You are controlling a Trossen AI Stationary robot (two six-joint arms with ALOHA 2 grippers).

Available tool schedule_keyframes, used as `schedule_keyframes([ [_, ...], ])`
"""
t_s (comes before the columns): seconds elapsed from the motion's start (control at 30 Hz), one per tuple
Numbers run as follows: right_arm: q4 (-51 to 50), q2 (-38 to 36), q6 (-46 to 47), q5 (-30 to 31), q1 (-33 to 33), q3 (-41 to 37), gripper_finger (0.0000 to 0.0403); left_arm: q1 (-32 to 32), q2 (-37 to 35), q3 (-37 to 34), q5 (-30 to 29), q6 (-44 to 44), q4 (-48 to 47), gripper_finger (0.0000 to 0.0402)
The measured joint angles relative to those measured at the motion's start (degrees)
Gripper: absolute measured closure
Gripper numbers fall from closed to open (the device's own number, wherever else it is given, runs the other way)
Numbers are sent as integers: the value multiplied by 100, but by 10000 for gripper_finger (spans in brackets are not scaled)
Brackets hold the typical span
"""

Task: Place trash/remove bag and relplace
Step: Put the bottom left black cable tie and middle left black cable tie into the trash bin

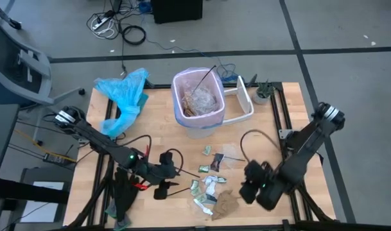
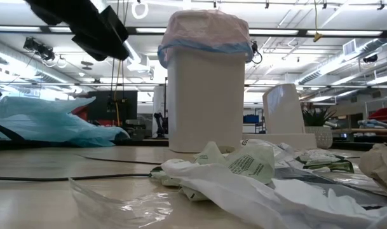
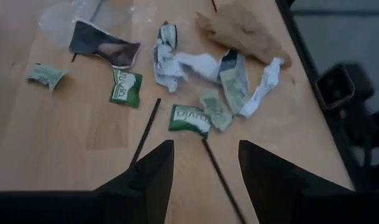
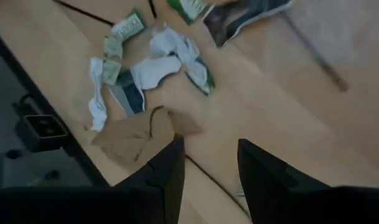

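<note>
Both arms are dark, nearly black, built of slim tubular links with bulky rounded joints. The left arm (image 1: pixel 95 140) carries a small green light, a red marking and looping black cables. The right arm (image 1: pixel 305 149) ends in a pale-capped shoulder joint. Each gripper has two broad black wedge-shaped fingers (image 3: pixel 153 175).

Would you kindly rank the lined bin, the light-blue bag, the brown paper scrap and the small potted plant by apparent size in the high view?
1. Light-blue bag and lined bin: too alike to separate.
2. Brown paper scrap.
3. Potted plant, the smallest.
</note>
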Motion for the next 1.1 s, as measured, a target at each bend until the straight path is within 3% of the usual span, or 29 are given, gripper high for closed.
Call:
schedule_keyframes([
  [0.33,715,1121,1124,105,257,0,268,-256,662,11,18,497,63,210],
  [0.7,911,1196,1170,232,219,1,268,-364,1870,723,-18,677,-86,210],
  [0.87,997,1194,1168,239,209,1,268,-361,2353,1061,-328,648,-738,211],
  [1.1,894,1192,1108,250,209,1,268,-297,2439,1094,-1256,673,-975,211],
])
